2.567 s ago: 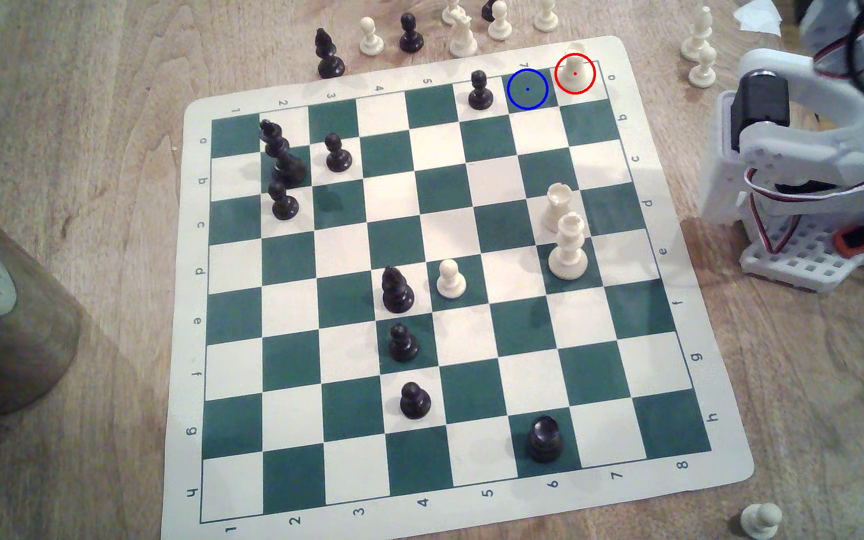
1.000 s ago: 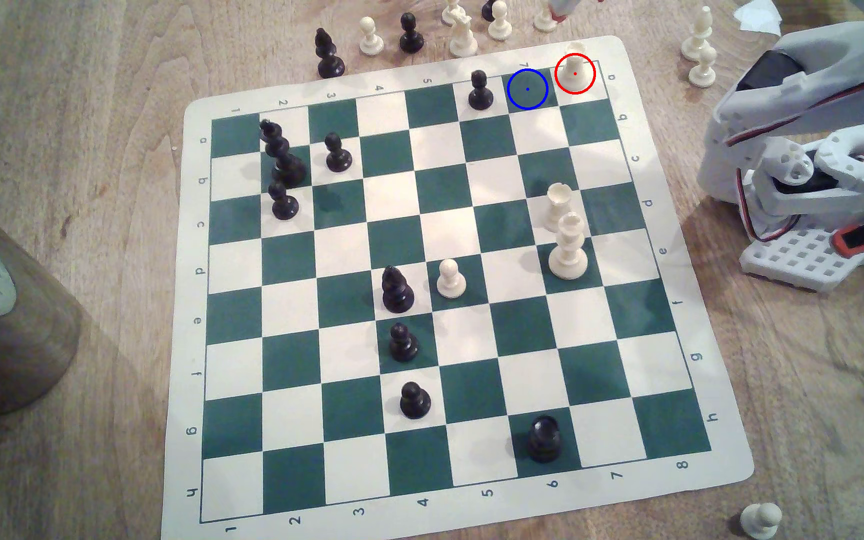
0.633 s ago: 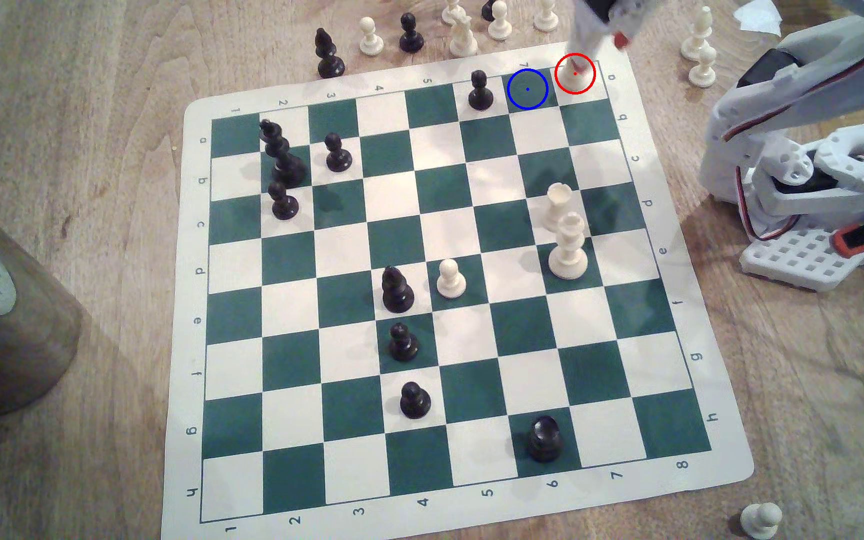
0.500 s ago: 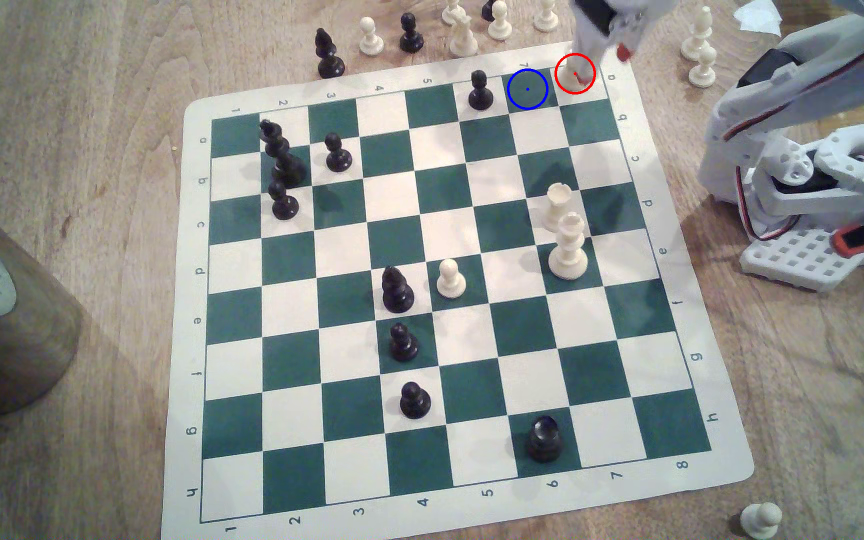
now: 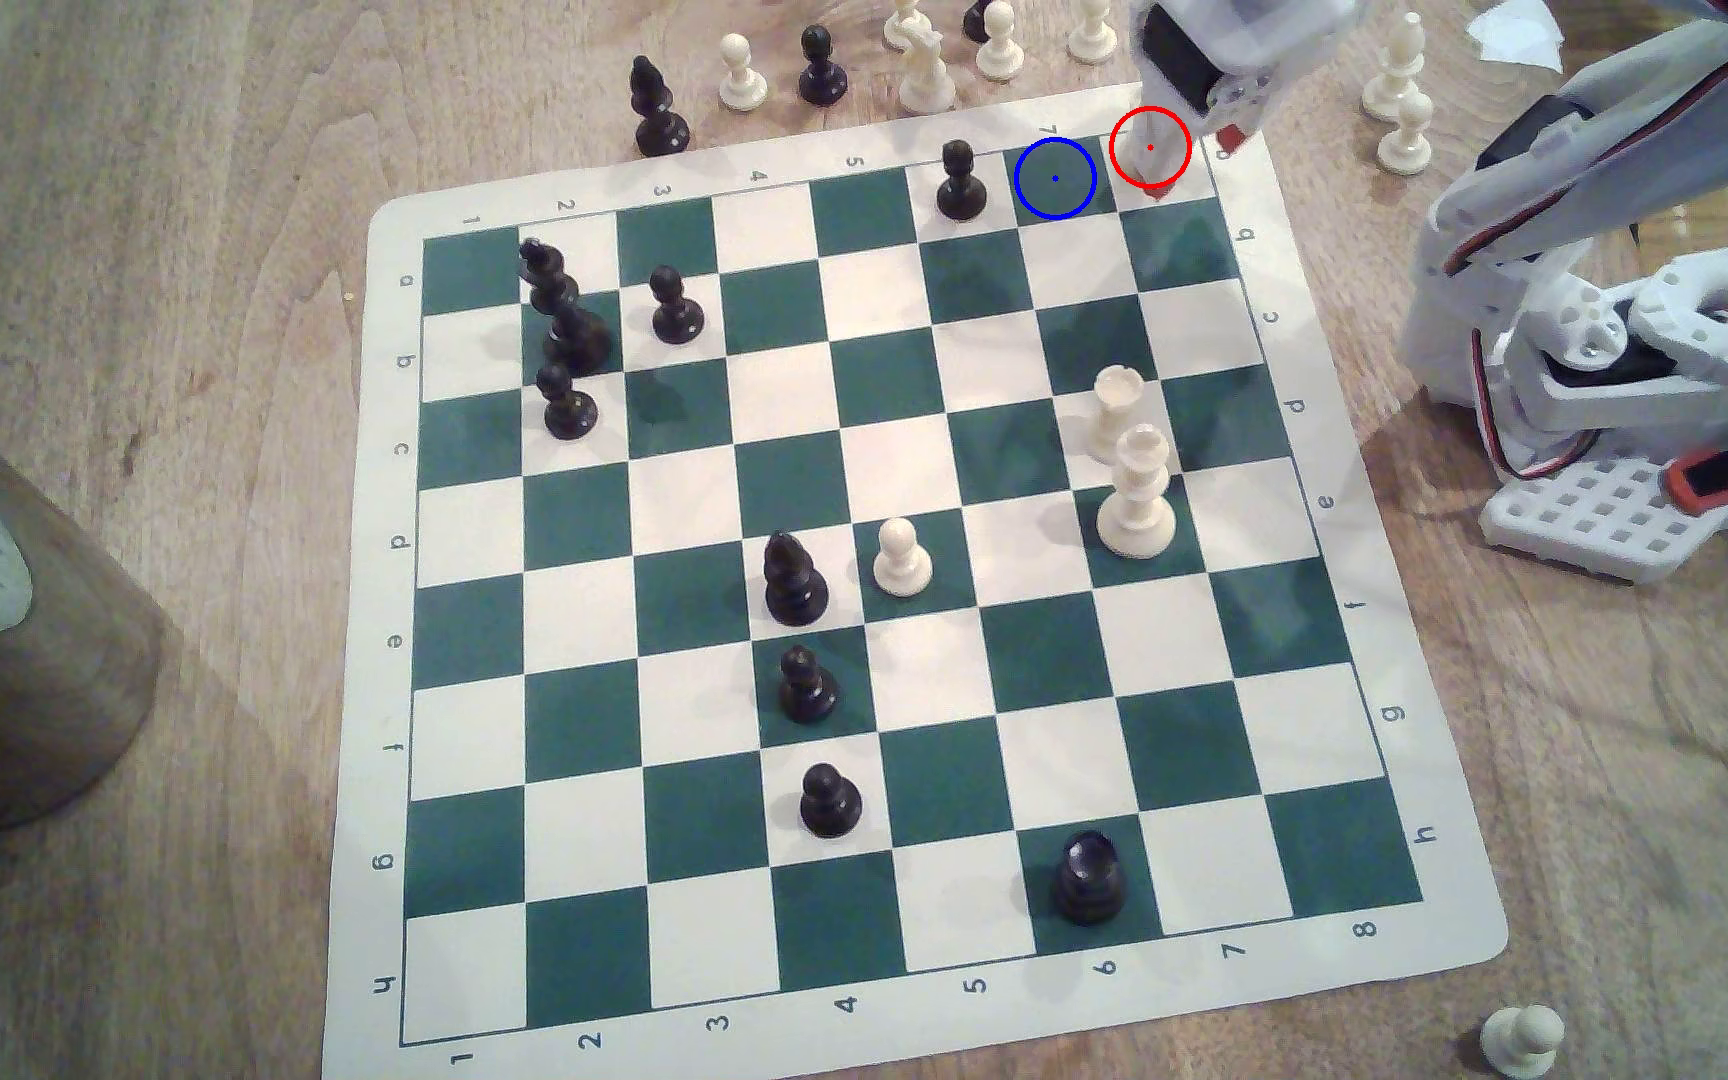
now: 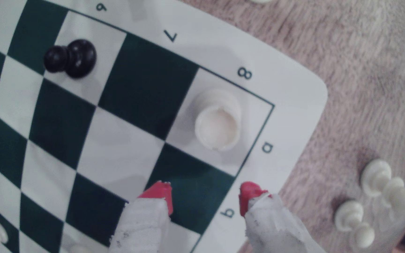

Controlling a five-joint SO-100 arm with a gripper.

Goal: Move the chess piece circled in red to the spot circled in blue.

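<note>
Since the earliest frame, where the arm sat folded at the right edge of the exterior view, the gripper [image 5: 1187,166] has reached across to the upper right of the frame and come down over the red-ringed corner square, lower now than half a second ago. Its white body covers most of the white rook [image 6: 217,121] in the exterior view. From the wrist view the rook stands upright on the cream corner square of the chessboard [image 5: 1462,935], beside the printed 8 and a, apparently where it stood before. The gripper's two red-tipped fingers [image 6: 160,194] are spread apart, with bare board between them and the rook standing clear ahead of the tips, touching neither.

Just beside the rook's square, toward the exterior view's left, lies the blue-ringed dark green square [image 5: 1055,179], with nothing on it. A black pawn [image 5: 960,182] stands on the next cream square further left. Several cream pawns [image 5: 1400,93] stand on the wooden table [image 5: 164,312] near the upper right corner of the exterior view, off the board.
</note>
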